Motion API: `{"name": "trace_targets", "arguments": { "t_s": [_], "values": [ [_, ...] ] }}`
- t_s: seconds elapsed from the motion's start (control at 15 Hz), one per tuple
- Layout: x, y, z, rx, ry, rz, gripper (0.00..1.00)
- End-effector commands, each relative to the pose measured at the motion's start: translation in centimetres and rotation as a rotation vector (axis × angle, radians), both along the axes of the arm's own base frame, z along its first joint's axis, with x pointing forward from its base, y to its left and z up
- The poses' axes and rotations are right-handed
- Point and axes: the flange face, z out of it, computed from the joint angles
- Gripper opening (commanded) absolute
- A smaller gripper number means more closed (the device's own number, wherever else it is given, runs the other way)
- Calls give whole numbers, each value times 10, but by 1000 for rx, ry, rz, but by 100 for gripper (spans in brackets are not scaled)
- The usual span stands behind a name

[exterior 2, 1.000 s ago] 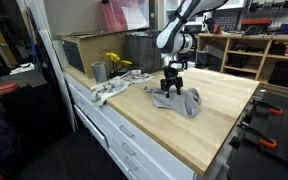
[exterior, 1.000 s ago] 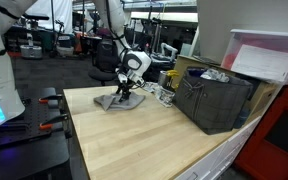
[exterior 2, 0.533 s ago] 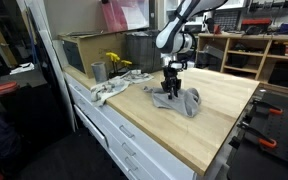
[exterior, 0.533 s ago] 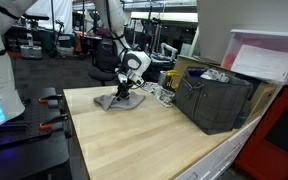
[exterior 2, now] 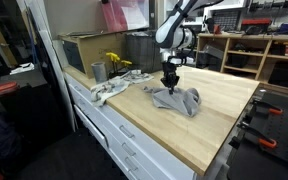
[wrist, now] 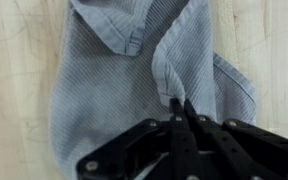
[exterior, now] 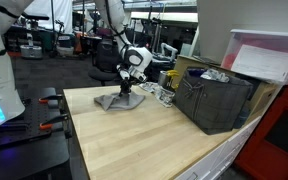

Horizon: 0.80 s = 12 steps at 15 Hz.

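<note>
Jaws of the gripper (wrist: pixel 177 104) pinch the gray cloth (wrist: pixel 104 90) at a raised fold, easy to grab. The rest seems to lie crumpled around them on the wooden table (wrist: pixel 9 80).

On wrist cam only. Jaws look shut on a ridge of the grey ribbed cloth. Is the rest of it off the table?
Observer: No. In both exterior views the grey ribbed cloth lies crumpled on the pale wooden tabletop. The pinched ridge under the gripper stands up.
Operator: Anything close to it?
Observer: A crumpled white rag lies apart from it, near the table's front edge, next to a small metal cup.
Operator: Other side?
Observer: In an exterior view a dark open fabric bag stands on the table, clear of the cloth.
</note>
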Motion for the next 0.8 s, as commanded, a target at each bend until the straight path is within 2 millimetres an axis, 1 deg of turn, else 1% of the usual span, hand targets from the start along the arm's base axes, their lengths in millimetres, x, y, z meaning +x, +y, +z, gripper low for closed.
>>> {"name": "trace_targets", "arguments": {
  "t_s": [0.0,0.13,0.33,0.53,0.73],
  "values": [
    [-8,-20,57,-73,-61,-28,1],
    [-14,-43,80,-147,-75,-67,1],
    [-29,-78,99,-310,-55,-124,1],
    [-43,-108,103,-488,-26,-146,1],
    [-48,-126,105,-678,-16,-148,1]
  ]
}}
